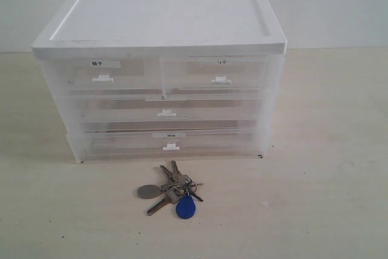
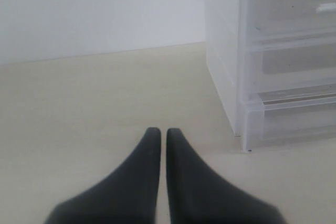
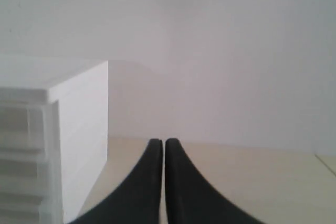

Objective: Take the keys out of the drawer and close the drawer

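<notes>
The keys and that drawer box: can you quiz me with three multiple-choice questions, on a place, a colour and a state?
1. Where do the keys lie? A in a drawer; B on the table before the drawer unit; C on the unit's top.
2. What colour is the teardrop fob? A red; B blue; C green.
3. The upper right drawer is: A pulled out; B removed; C pushed in.
Answers: B, they lie on bare tabletop; B, it shows blue; C, its front sits flush.
</notes>
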`<action>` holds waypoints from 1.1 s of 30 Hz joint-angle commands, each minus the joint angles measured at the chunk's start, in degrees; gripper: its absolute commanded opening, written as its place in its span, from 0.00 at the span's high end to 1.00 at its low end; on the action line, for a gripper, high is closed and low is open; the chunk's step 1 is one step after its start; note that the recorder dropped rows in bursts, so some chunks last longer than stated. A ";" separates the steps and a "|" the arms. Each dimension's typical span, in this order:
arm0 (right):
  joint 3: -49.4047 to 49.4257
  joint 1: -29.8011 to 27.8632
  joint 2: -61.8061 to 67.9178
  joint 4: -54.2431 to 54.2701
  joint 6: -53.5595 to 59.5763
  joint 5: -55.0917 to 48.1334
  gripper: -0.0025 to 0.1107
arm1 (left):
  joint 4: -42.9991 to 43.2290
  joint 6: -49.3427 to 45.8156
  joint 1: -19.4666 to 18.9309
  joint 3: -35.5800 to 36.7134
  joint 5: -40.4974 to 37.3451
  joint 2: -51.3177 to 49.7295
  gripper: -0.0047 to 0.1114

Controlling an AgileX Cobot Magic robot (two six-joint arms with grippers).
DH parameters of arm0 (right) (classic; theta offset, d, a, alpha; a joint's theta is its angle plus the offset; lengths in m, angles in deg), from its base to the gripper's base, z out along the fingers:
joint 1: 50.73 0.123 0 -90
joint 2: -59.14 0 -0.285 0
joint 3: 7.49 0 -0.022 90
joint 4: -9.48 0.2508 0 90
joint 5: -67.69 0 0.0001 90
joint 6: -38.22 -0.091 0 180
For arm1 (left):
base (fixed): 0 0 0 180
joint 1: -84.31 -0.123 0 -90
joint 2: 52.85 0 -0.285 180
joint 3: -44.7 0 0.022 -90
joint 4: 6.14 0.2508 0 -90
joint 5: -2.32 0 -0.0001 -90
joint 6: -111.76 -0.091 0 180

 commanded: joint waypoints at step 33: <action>0.37 -6.26 -0.33 -0.31 0.15 -19.92 0.98 | 0.09 -0.19 0.32 0.23 0.25 0.17 0.92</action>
